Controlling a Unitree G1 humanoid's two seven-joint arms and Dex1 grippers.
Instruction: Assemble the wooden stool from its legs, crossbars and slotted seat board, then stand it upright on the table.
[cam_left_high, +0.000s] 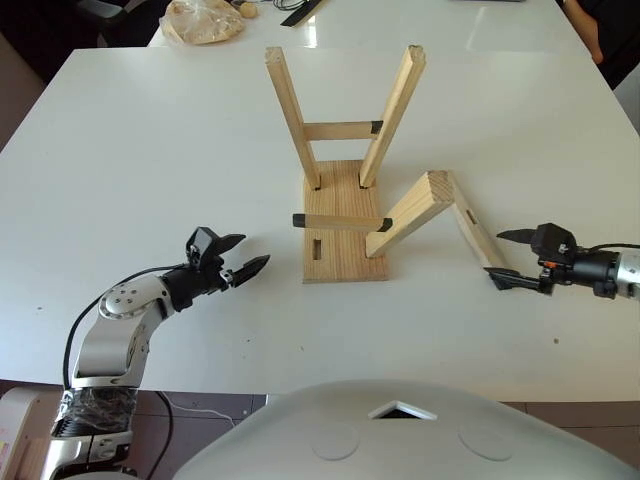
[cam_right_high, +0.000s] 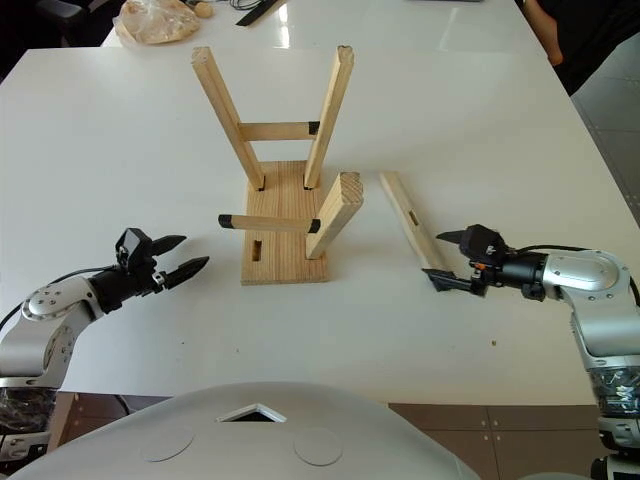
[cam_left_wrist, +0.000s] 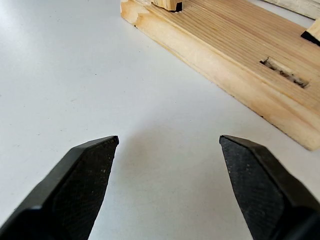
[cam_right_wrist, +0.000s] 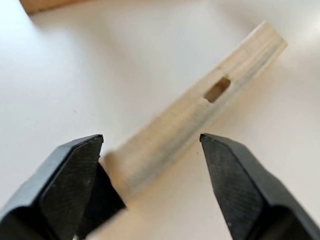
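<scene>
Probably the step in hand: picking up the loose leg with the right claw, released for now and set about the leg's near end, low over the desk. Advance a little farther along the wood before clenching, to grip across the side faces and not just the tip; otherwise expect it to pivot in the pads on the lift. Leave the mortise uncovered and keep track of its facing, as it looks meant for the black-tipped crossbar.

Look toward 9 o'clock of the loose leg for the seat board, flat, near but not touching, with a vacant slot by its near edge. Mind the third leg fitted aslant in the board, carrying that crossbar out toward 9 o'clock; it stands firmly by itself. At the board's 12 o'clock end, avoid knocking the two standing legs, splayed and joined by the far crossbar.

Right forearm in from 3 o'clock, roughly level, pointing toward 9. Left claw released and empty, at 9 o'clock of the board and apart from it, forearm in from 8 o'clock.
</scene>
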